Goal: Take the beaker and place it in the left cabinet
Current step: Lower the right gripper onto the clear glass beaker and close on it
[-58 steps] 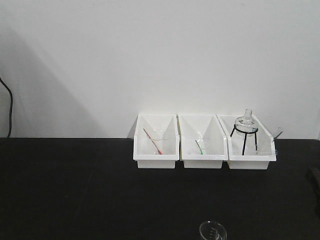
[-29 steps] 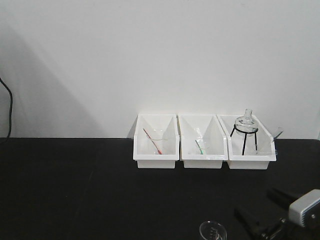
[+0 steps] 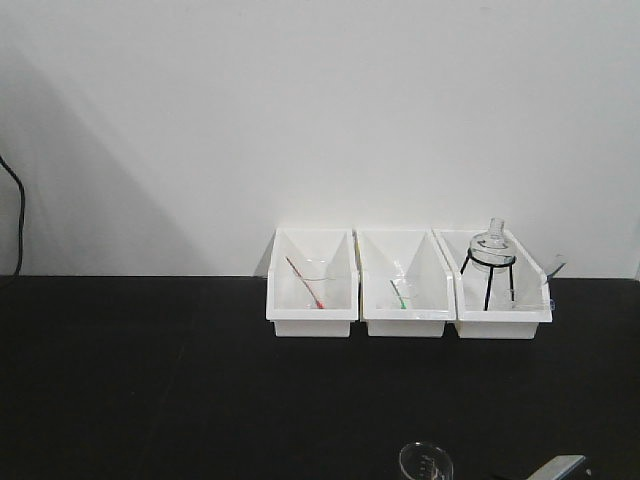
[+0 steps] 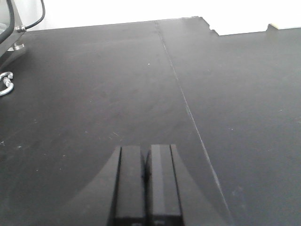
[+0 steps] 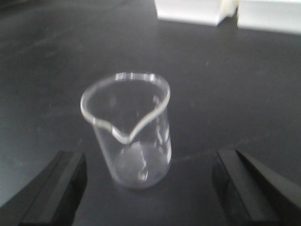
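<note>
A clear glass beaker stands upright on the black table, its spout toward the camera. It also shows at the bottom edge of the front view. My right gripper is open, with one finger on each side of the beaker and clear gaps between them. Only a grey part of the right arm shows in the front view. The left white bin stands at the back and holds a red rod and a piece of glassware. My left gripper is shut and empty over bare table.
A middle bin holds a green rod. A right bin holds a flask on a black tripod. All three stand against the white wall. A metal clip and a cable lie at the left.
The right arm came into the front view at the bottom right, then sank lower. Now only a grey sliver shows at the bottom edge. The beaker has not moved.
</note>
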Available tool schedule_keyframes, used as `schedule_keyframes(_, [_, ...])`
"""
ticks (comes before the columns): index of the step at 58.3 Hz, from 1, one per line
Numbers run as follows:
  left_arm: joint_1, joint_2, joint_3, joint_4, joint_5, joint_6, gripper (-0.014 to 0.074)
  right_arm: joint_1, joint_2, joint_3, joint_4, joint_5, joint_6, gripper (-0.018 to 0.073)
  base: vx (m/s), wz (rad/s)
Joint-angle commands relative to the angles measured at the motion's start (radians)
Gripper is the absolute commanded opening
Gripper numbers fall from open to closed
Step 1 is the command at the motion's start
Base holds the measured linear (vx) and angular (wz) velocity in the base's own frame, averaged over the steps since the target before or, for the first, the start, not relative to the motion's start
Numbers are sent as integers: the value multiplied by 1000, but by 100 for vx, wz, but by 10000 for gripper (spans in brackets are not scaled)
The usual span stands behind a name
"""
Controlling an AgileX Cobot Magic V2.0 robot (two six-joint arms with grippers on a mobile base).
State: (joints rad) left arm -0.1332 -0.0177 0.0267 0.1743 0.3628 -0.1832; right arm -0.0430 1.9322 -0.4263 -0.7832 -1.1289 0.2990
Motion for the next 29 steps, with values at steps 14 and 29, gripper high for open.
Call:
schedule_keyframes(14, [1, -11, -12, 0, -75, -4, 4, -5, 51, -60, -46, -215, -73, 585, 0, 0])
schedule_keyframes(29, [1, -11, -12, 0, -75, -4, 4, 68, 123, -176, -9, -215, -54, 585, 0, 0])
